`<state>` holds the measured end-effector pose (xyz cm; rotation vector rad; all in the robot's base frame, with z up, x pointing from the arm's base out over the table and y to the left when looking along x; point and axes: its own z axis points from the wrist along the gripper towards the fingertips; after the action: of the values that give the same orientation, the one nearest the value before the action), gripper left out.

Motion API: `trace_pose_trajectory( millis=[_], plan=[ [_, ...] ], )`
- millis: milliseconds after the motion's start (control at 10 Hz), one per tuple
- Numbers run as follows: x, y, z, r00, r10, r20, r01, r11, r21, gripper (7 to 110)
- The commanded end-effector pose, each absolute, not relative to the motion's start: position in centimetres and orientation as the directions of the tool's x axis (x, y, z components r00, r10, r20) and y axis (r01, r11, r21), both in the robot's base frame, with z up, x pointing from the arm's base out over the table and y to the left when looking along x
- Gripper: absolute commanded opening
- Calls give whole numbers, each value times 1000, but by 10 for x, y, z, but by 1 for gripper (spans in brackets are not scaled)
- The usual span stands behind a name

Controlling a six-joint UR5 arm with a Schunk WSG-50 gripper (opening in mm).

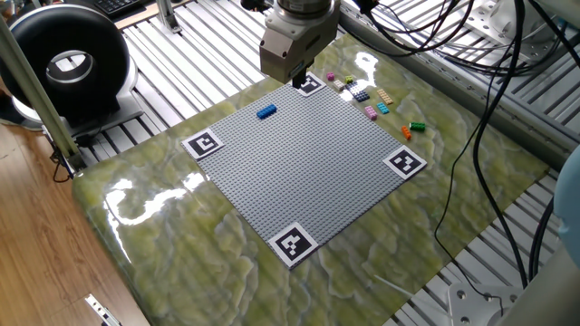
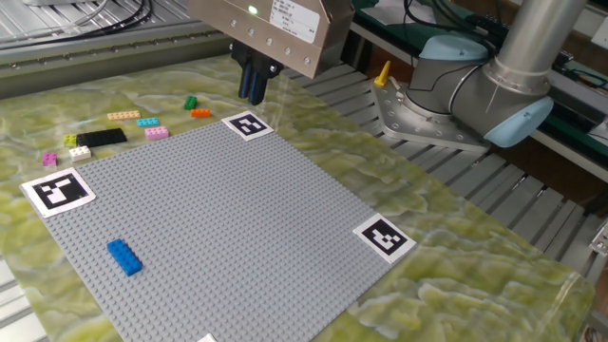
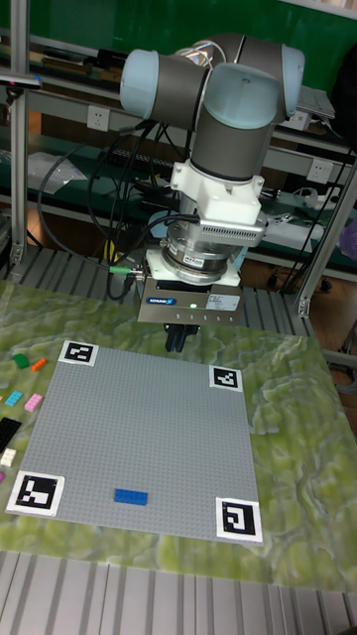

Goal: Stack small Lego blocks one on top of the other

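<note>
A bright blue brick [image 1: 265,111] [image 2: 123,256] [image 3: 130,497] lies flat on the grey baseplate [image 2: 228,218], alone near one edge. A tiny magenta brick [image 1: 331,77] [image 2: 49,159] rests on the table just off the plate, among other loose bricks. My gripper [image 1: 297,80] [image 2: 253,85] [image 3: 177,340] hangs above the middle of the plate, far from both bricks. Its dark fingers are pressed together with nothing between them.
Loose bricks lie off the plate: pink [image 2: 157,132], cyan [image 2: 146,122], orange [image 2: 200,113], green [image 2: 190,102], a black piece [image 2: 102,137]. Fiducial markers [image 2: 57,190] sit at the plate's corners. The arm's base [image 2: 446,90] and cables [image 1: 489,109] stand beyond the table.
</note>
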<state>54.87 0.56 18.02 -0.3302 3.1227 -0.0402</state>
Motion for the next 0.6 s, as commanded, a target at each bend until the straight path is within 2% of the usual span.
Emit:
trace_pose_trajectory(
  millis=[0, 500],
  plan=[
    [550, 8, 181, -978, -208, -4, -208, 978, -14, 7],
    [550, 6, 180, -977, -211, -2, -211, 977, -22, 7]
  ],
)
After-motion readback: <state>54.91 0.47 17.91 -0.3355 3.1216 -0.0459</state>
